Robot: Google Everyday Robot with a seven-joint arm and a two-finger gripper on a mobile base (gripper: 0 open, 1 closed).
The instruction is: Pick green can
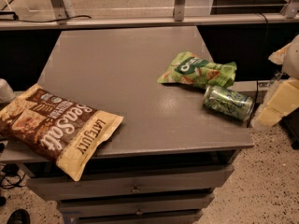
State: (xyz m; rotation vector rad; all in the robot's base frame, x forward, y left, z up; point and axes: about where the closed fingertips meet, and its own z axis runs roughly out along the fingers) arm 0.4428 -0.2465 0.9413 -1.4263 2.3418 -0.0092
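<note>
The green can [227, 102] lies on its side near the right edge of the grey table [121, 73], just in front of the flat green snack bag [198, 71]. It is shiny green with a mottled pattern, and its silver end faces left. My gripper [279, 104] is the cream-coloured shape at the right edge of the camera view. It is just right of the can and beyond the table's edge, apart from the can and partly cut off by the frame.
A large brown and yellow sea salt snack bag [56, 125] lies at the table's front left and overhangs the edge. A metal rail [140, 21] runs behind the table. Drawers [135, 188] sit under the tabletop. A white object [4, 90] is at the far left.
</note>
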